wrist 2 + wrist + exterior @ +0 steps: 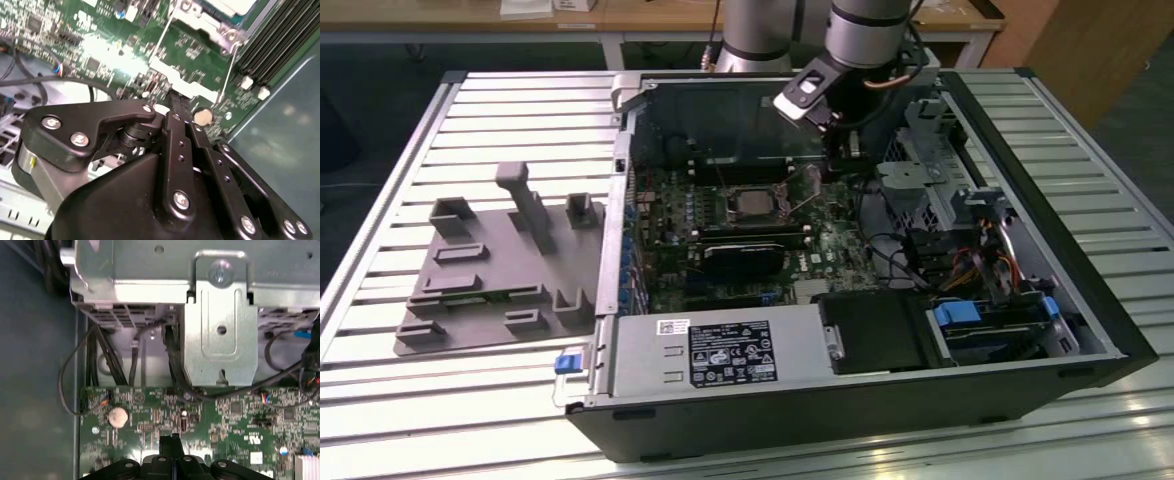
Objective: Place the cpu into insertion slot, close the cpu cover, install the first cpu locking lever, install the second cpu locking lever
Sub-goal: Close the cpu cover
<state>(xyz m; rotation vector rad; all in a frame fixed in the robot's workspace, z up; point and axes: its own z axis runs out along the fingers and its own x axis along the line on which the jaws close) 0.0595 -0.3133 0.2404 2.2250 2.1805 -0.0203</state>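
The cpu [227, 4] seems cropped in the second wrist view.

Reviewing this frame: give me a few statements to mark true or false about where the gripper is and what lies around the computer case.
1. The gripper is inside the open computer case, over the green board. True.
2. The fingers are spread wide apart. False: in both wrist views they are pressed together.
3. A round silver coin cell sits on the green board. True.
4. The grey fixture tray lies to the exterior view's right of the computer case. False: it lies to the case's left in that view, on the slatted table.
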